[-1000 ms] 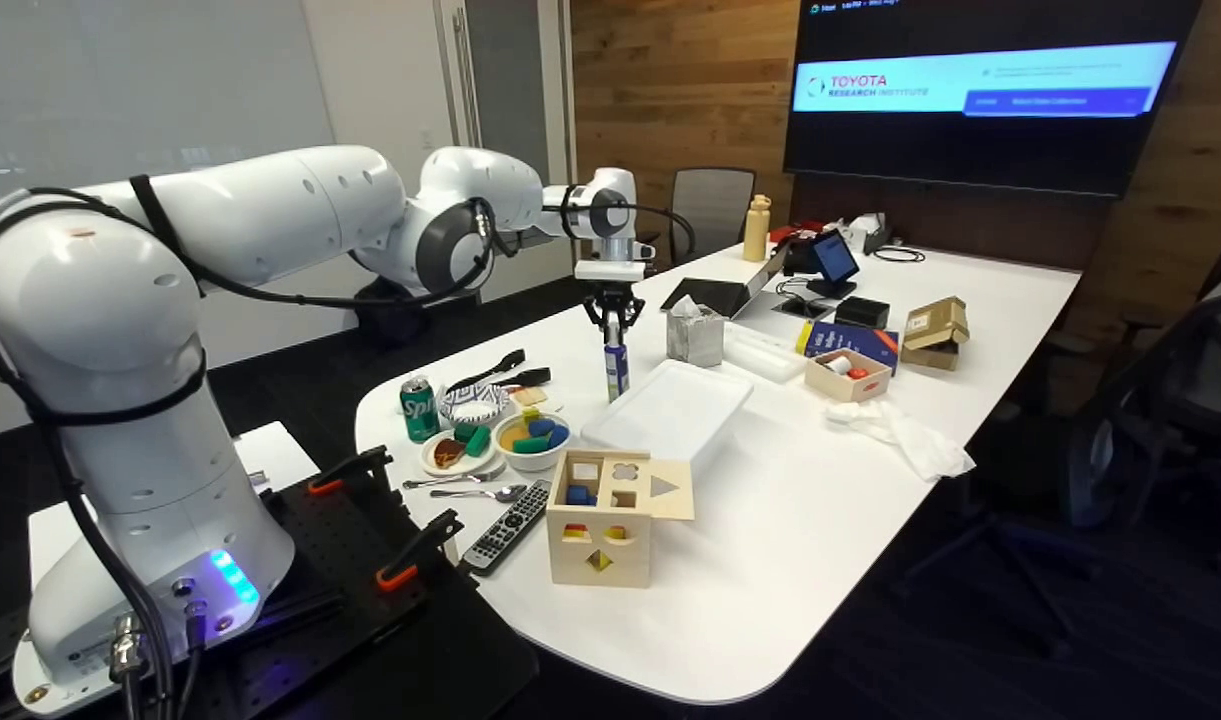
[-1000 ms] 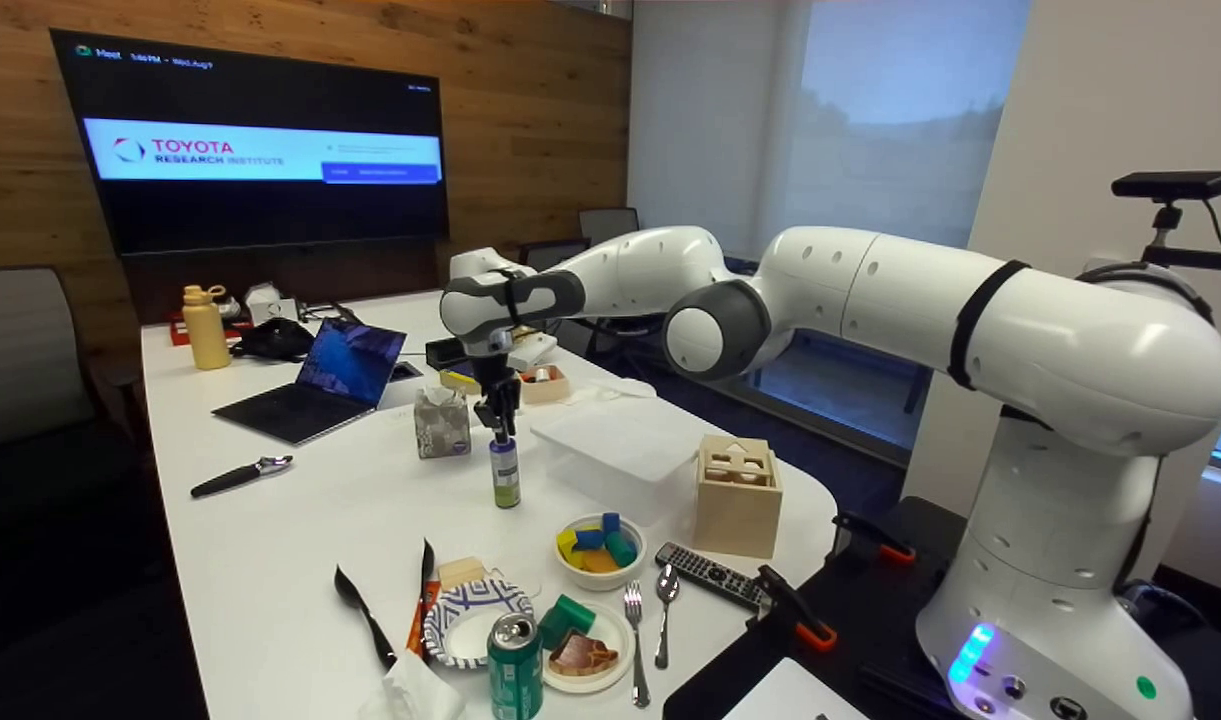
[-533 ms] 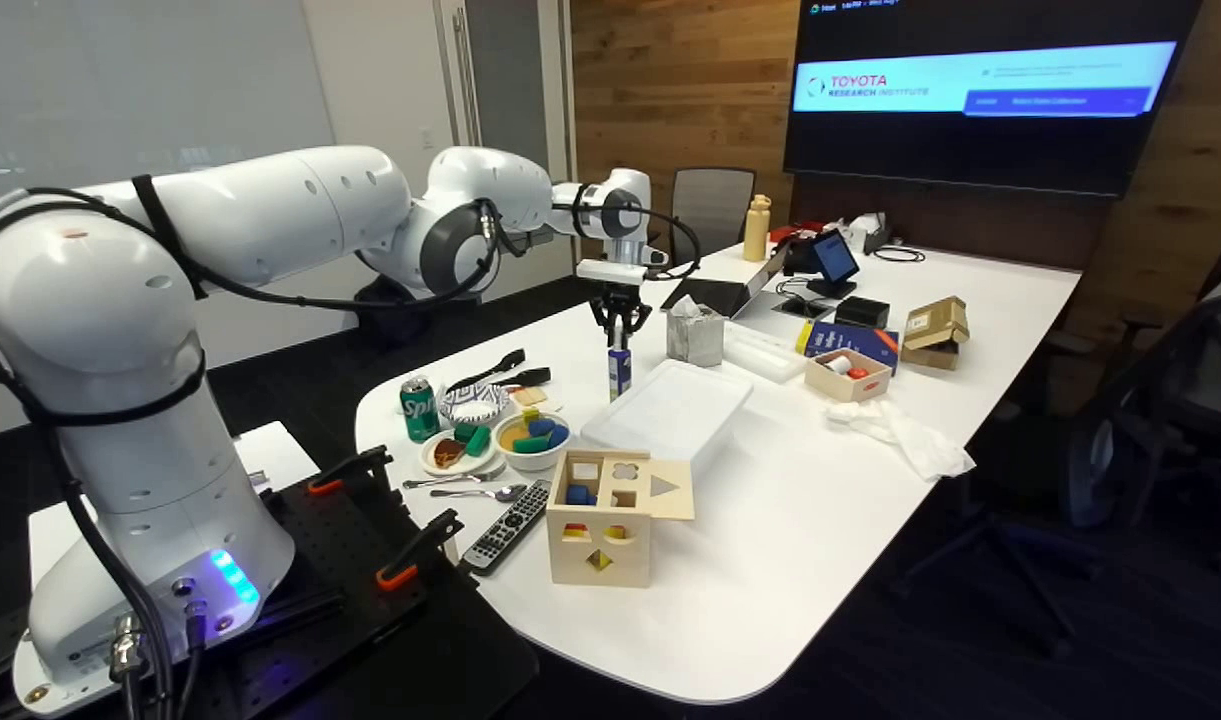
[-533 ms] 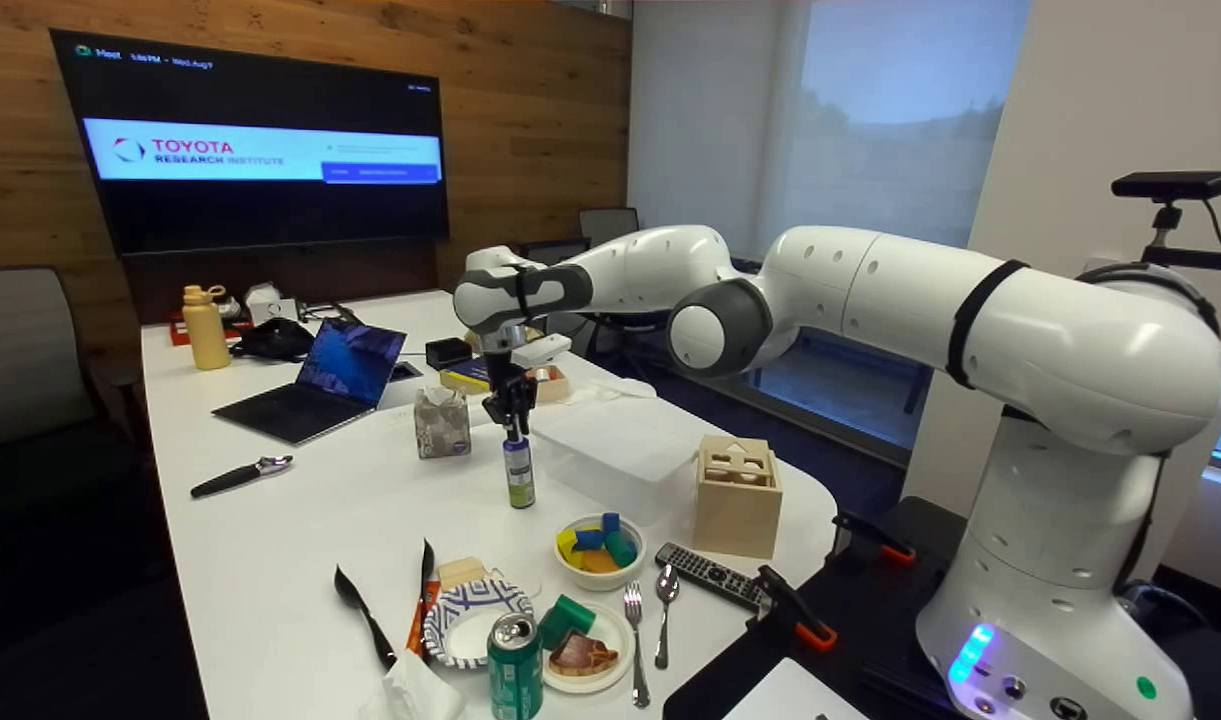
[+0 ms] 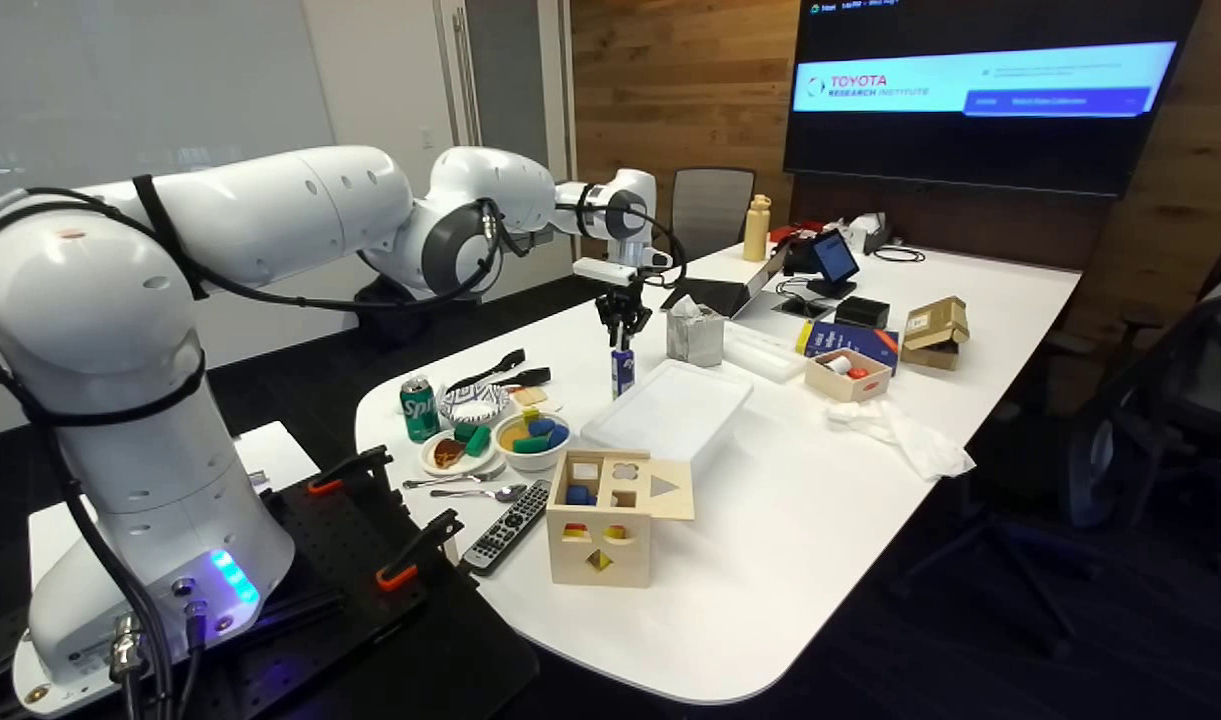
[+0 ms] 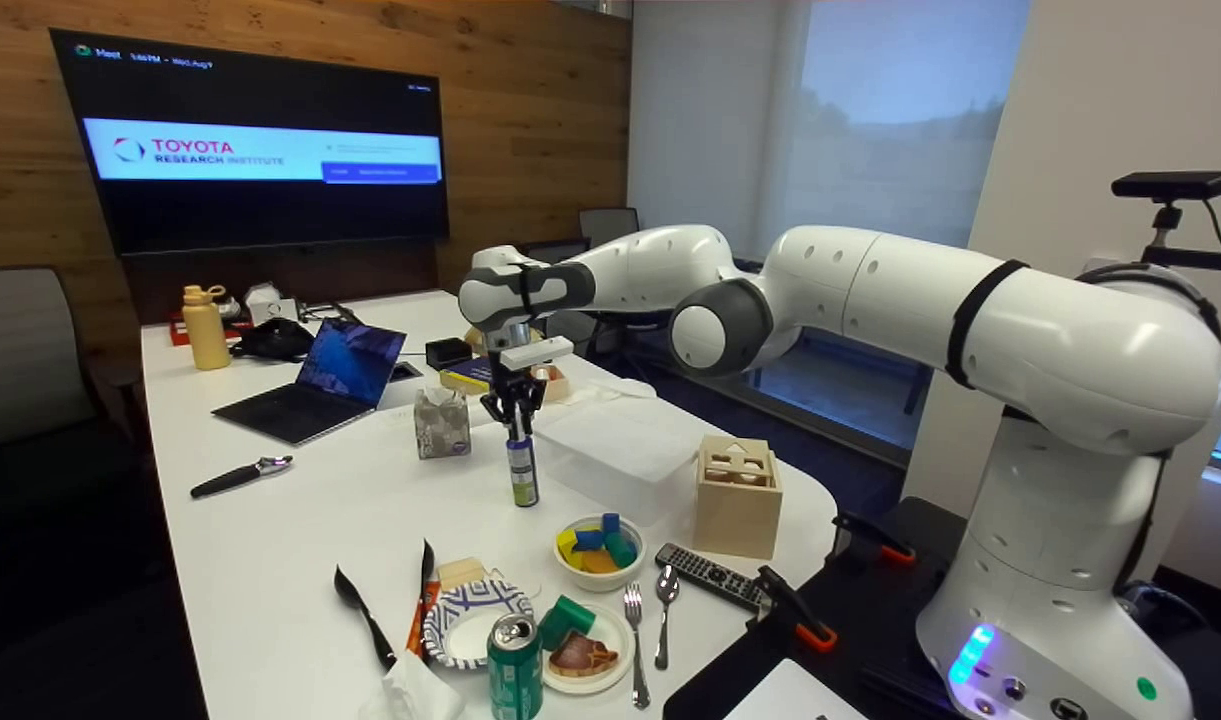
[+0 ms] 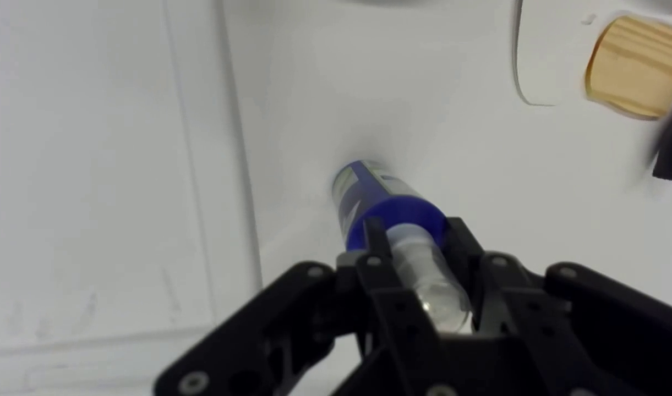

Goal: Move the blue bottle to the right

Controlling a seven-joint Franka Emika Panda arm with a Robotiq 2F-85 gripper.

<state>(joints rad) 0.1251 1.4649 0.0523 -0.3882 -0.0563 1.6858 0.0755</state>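
The slim blue bottle point(image 5: 623, 373) with a clear cap stands upright, with its base at or very close to the white table; it also shows in an exterior view point(image 6: 522, 470). My gripper point(image 5: 620, 335) is above it, pointing down, with its jaws closed round the clear cap. In the wrist view the gripper point(image 7: 416, 228) has one finger on each side of the cap point(image 7: 424, 269), just above the blue shoulder. The bottle's label point(image 7: 363, 192) leads away toward the table there. The cap is partly hidden by the fingers in both exterior views.
A white lidded bin point(image 5: 670, 405) stands close beside the bottle. A tissue box point(image 6: 442, 425) is behind it. A bowl of blocks point(image 6: 592, 579), a wooden shape box point(image 6: 735, 515) and a remote point(image 5: 508, 527) lie nearer the robot base. Black utensils point(image 6: 365, 615) lie farther off.
My gripper and the blue bottle have moved together a little to the right in both exterior views. The gripper has also turned about its upright axis over the last half second.
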